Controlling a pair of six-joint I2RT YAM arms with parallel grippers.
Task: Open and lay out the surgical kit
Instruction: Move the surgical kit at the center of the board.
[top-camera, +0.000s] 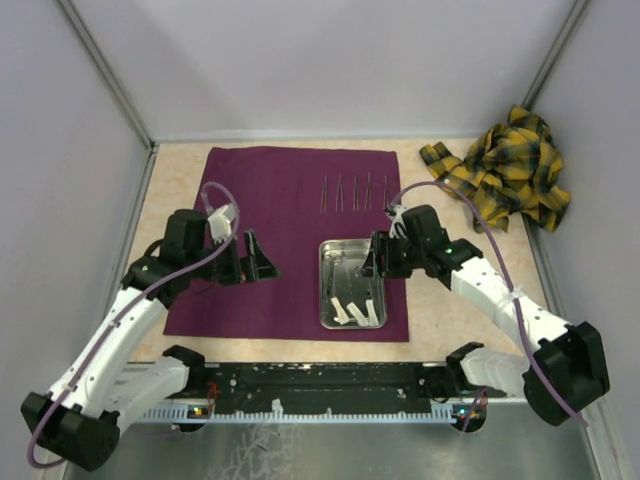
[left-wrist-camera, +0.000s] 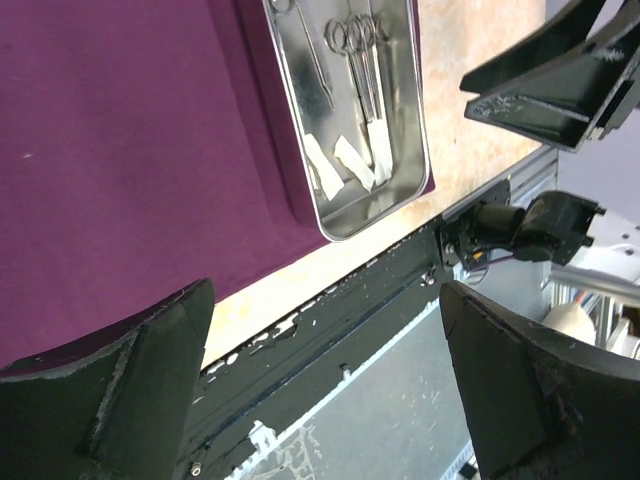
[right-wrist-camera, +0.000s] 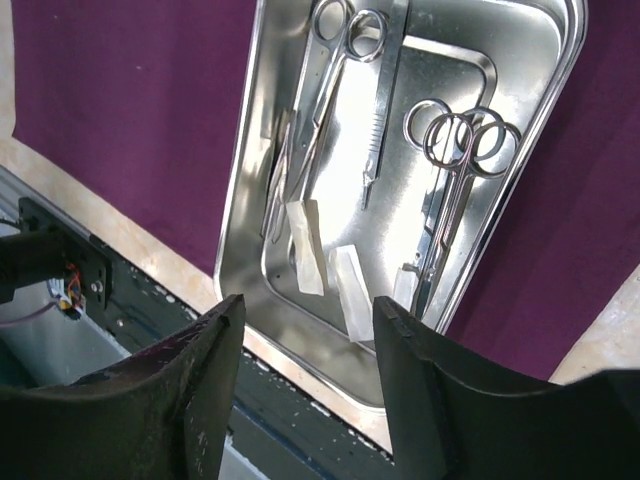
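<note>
The purple cloth lies spread flat on the table, and the tray sits on the cloth's near right corner. Everything else is placed here from that tray.

The right wrist view shows what is inside it:
- scissors along its right side
- a second ringed tool on the left
- a slim straight handle between the two
- white pieces at the near end (at least three)

Just beyond the tray's far edge, a row of thin metal tools lies on the cloth. They are too small in the top view to tell apart; possibly forceps or more scissors.

The right gripper hangs at the tray's right rim, toward the far end. In its wrist view the fingers stand moderately apart, framing the tray's near end. Nothing is caught between them.

The left gripper hovers over the cloth to the left of the tray, clear of it. Its fingers are spread as wide as they go, and they are empty.

A yellow plaid rag lies bunched on the table, off the cloth, well beyond the tray and to its right.
</note>
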